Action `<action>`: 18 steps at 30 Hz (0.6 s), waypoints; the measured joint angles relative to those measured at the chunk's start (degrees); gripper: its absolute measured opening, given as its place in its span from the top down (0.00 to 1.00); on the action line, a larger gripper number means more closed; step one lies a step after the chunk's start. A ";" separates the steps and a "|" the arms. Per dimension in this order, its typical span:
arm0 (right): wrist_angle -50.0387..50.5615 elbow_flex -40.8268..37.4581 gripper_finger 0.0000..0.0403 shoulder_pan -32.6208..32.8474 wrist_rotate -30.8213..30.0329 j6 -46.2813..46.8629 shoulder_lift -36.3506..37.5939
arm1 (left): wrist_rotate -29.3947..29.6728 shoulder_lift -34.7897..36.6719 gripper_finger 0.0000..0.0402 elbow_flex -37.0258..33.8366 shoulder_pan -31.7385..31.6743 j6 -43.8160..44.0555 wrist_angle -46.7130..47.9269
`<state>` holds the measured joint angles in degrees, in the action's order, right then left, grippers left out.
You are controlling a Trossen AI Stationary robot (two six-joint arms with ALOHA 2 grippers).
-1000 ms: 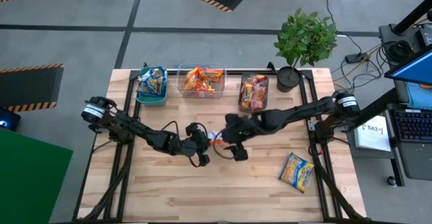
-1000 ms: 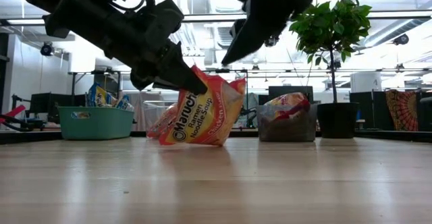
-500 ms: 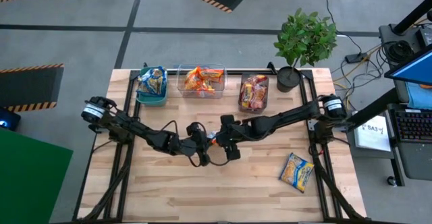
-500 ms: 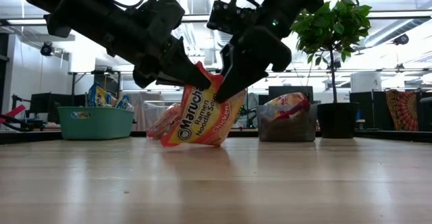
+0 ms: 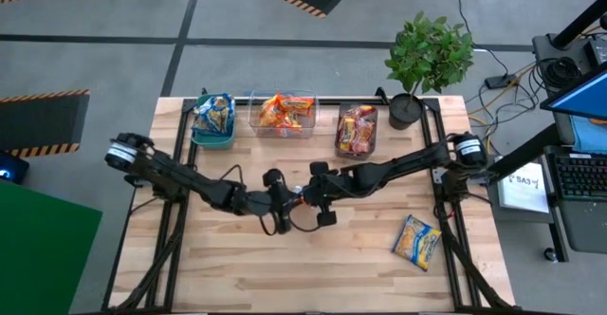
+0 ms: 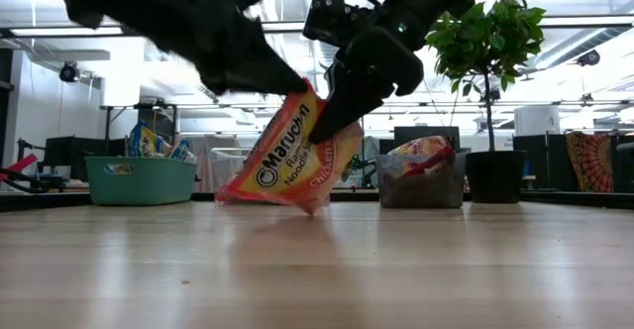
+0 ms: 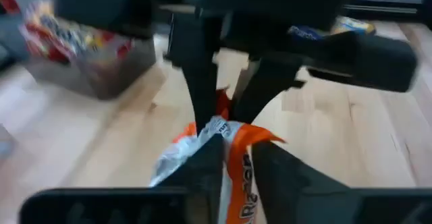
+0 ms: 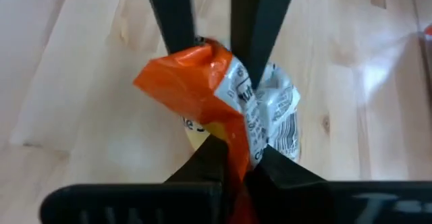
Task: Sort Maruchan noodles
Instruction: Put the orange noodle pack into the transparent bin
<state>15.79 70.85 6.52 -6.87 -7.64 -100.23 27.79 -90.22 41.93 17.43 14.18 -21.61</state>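
Both arms meeting mid-table, right gripper pinching the orange Maruchan chicken ramen packet off the wood, left gripper at its top corner, grip unclear, blue-and-yellow packet lying near right.

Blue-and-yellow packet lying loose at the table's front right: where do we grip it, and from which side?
The blue-and-yellow packet lies flat and skewed on the table, with no raised edge. Probably best to come straight down and pinch one sealed end, jaws across the crimp. It lies on the right arm's side, though the right gripper is shut on the orange packet.
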 joint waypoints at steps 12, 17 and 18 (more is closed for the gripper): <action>5.60 7.06 0.97 -2.19 0.94 6.29 0.59 | 7.51 23.06 0.56 0.35 0.15 -12.79 23.22; 7.79 13.31 0.97 -5.87 0.44 8.13 0.59 | 13.29 29.79 0.55 -1.54 0.42 -12.11 24.28; 8.48 14.51 0.97 -6.78 -0.29 8.26 0.59 | 14.45 30.69 0.55 -1.85 0.42 -11.44 24.24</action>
<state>24.26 85.36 -0.26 -7.16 0.62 -99.63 42.24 -59.53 40.07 17.85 2.74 2.64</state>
